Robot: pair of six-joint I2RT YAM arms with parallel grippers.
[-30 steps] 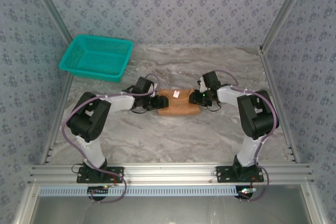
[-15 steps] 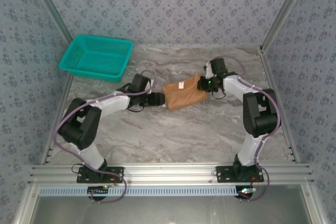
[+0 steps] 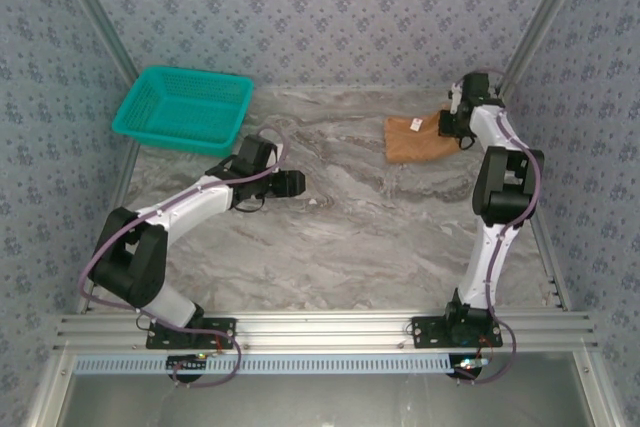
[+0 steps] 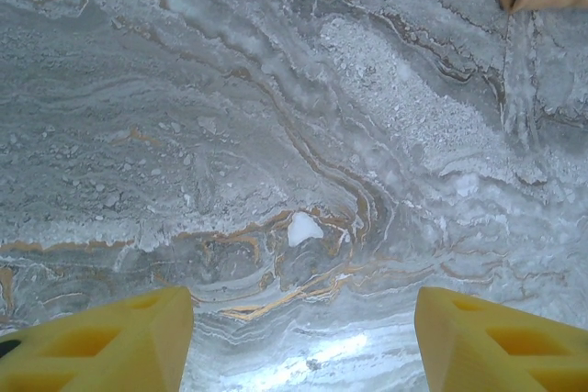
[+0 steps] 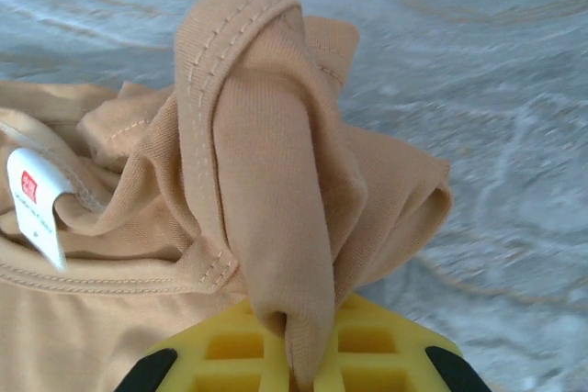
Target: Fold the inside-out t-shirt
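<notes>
Right wrist view: the t-shirt (image 5: pixel 266 162) is seen clamped between the closed yellow jaws of the right gripper (image 5: pixel 294 341), with a hemmed fold of orange-tan cloth bunched up directly ahead of the fingertips. A small white tag (image 5: pixel 37 204) is seen on the neckline, ahead and to the left of this gripper. From above, the rest of the t-shirt is seen lying on the marble table (image 3: pixel 350 237), spread out just beyond the same gripper. The left gripper (image 3: pixel 292 183) is held released, its two yellow fingers (image 4: pixel 101 337) set wide apart over bare marble, nothing being grasped; the t-shirt is found well ahead of it and to its right. A teal basket (image 3: pixel 185 107) is placed close to the left gripper.
</notes>
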